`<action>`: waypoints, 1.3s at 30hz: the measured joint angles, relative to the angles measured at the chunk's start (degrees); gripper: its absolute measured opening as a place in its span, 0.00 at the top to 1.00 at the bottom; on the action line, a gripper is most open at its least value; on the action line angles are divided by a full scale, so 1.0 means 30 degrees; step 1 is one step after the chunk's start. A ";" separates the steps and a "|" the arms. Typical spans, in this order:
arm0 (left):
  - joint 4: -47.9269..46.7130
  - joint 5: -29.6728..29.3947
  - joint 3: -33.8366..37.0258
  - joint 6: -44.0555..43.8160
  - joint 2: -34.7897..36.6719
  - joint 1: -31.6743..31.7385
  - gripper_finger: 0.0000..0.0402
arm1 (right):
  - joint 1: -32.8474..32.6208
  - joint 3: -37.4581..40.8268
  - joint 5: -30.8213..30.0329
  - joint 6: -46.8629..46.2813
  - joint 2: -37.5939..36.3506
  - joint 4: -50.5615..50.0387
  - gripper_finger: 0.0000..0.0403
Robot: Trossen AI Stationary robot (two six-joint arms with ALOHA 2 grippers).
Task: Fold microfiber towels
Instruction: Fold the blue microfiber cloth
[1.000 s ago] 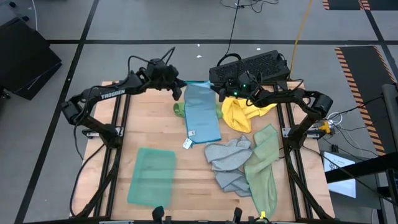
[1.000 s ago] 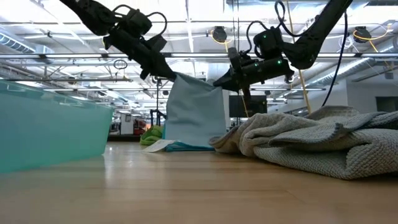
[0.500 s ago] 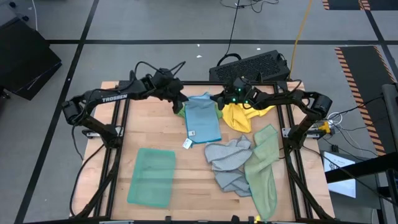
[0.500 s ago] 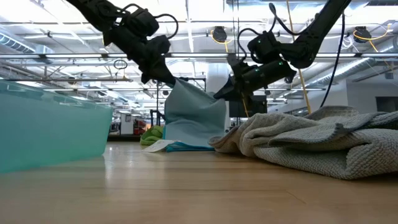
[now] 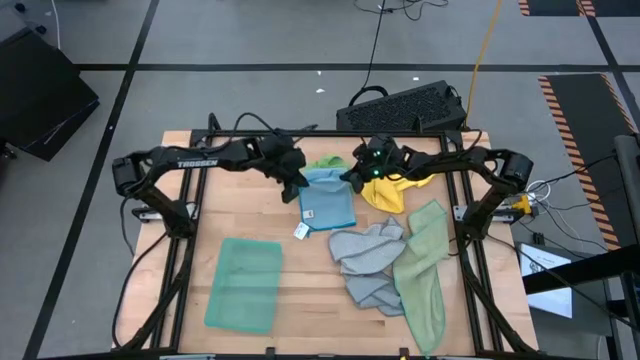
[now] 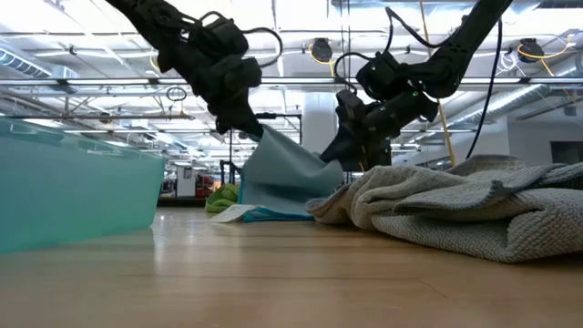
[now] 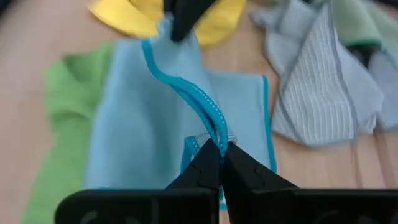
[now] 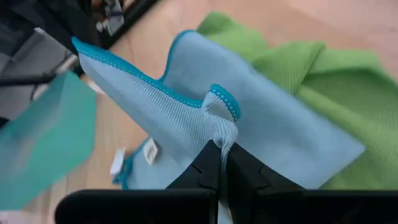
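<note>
The left gripper [image 7: 221, 149] pinches the light blue towel [image 7: 149, 124] by its stitched hem. Beside it lie a bright green towel [image 7: 65, 112], a yellow towel [image 7: 130, 15] (partly hidden) and a grey towel [image 7: 323, 87].

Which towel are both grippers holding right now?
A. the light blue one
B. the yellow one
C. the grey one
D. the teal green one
A: the left gripper and the right gripper are each pinched shut on an edge of the light blue towel.

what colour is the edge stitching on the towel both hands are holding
Brighter blue on the light blue towel; right wrist view shows it best.
</note>
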State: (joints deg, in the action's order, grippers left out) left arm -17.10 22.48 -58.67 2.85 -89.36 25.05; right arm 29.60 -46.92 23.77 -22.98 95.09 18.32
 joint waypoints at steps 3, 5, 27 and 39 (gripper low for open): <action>0.0152 0.0000 0.0000 -0.0219 -0.0631 -0.0163 0.98 | -0.0303 0.0000 0.0006 0.0112 -0.0004 -0.0643 0.99; -0.0006 0.0000 0.0000 -0.0260 -0.0875 -0.0248 0.98 | -0.0521 0.0000 0.0007 0.0120 0.0000 -0.0930 0.99; -0.0797 -0.0335 -0.0007 0.0340 -0.1468 -0.1266 0.99 | -0.2055 0.0627 -0.0841 0.0027 0.0000 -0.0671 0.96; -0.1419 -0.0253 0.0000 0.0464 -0.1422 -0.1717 0.96 | -0.2659 0.0627 -0.0917 0.0423 0.0000 -0.0786 0.96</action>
State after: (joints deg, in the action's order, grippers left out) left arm -21.36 21.72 -58.67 4.25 -93.62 19.90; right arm 21.63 -45.04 21.02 -21.71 95.09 15.97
